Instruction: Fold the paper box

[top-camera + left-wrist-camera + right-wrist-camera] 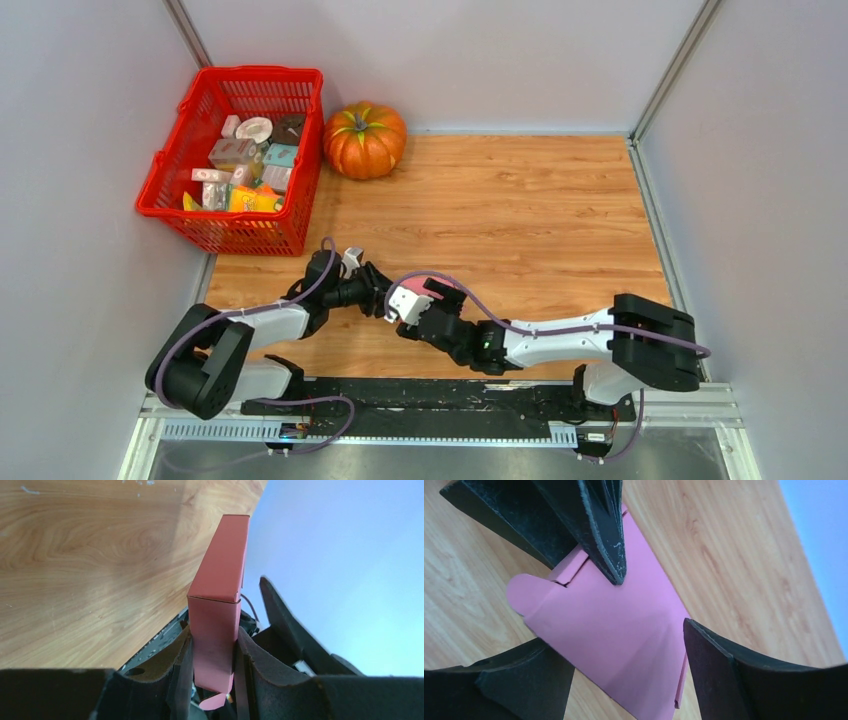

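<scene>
The paper box [220, 575] is pink card, opened out into a box shape and held edge-up above the wooden table. My left gripper [212, 655] is shut on its lower end, and a rounded flap hangs below the fingers. In the right wrist view the box's broad pink face [619, 630] fills the middle, with the left gripper's fingers [599, 535] pinching its far end. My right gripper [614, 632] is open, one finger on each side of that face. From above, both grippers meet near the table's front, left gripper [383, 293] and right gripper [435, 296], and only a sliver of pink box [452, 286] shows.
A red basket [250, 72] full of small packages stands at the back left. An orange pumpkin [364, 140] sits beside it. Grey walls close the table in on the left, back and right. A black rail [430, 395] runs along the near edge.
</scene>
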Motion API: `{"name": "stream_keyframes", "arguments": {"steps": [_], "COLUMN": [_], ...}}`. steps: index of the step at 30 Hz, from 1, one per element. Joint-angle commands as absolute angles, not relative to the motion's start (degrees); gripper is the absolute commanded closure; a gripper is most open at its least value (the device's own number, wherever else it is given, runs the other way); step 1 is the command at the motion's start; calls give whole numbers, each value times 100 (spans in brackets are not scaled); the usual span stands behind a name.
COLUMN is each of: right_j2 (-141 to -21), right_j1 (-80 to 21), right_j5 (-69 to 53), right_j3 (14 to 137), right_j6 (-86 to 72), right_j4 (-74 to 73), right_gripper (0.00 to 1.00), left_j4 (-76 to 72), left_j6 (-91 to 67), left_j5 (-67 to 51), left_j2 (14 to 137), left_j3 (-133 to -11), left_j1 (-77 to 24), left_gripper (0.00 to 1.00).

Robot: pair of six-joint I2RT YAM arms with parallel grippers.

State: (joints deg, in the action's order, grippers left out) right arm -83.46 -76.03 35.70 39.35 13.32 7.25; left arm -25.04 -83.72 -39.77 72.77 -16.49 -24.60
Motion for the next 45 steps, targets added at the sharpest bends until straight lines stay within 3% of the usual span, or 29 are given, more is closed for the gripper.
{"name": "stream_keyframes", "arguments": {"steps": [1, 8, 12, 15, 24, 29, 31, 37, 45], "right_j2": [-8578, -8455, -8394, -8350, -8034, -7647, -7646, -8278, -9580], "right_j1": [-7901, -8086, -8086, -8077, -7902, -7384, -6833, -5838, -5766], "right_j5": [5043, 4984, 4817, 4685, 4378, 2946, 1706, -477, -914], "right_j3": [3920, 3753, 3744, 3718, 3867, 4235, 4455, 5527, 6626], "right_j6": [2127, 2057, 1916, 1854, 1003, 238, -26, -413, -492], "right_j4": [1968, 2031, 1890, 1819, 714, -954, -1395, -2968, -3498], "right_gripper": [22, 44, 59, 64, 71, 70, 70, 71, 69], "left_j4": [-3690, -4131, -4113, -3684, 435, 2459, 2715, 2409, 1864], "left_j6": [-9105, -9343, -9220, -8852, -6129, -4950, -4791, -4325, -3999], "left_j5": [-4324, -4201, -4096, -3991, -2770, -1611, -1521, -1933, -1618], "left_j2": [7470, 7488, 7313, 7006, 5091, 3842, 3561, 3664, 4122], "left_j3": [-1416, -1143, -1134, -1222, -1907, -2285, -2355, -2592, -2979], "left_j1": [-2426, -2426, -2426, -2426, -2426, -2426, -2426, -2470, -2909], "left_gripper": [82, 79, 57, 50, 35, 35, 37, 49, 51]}}
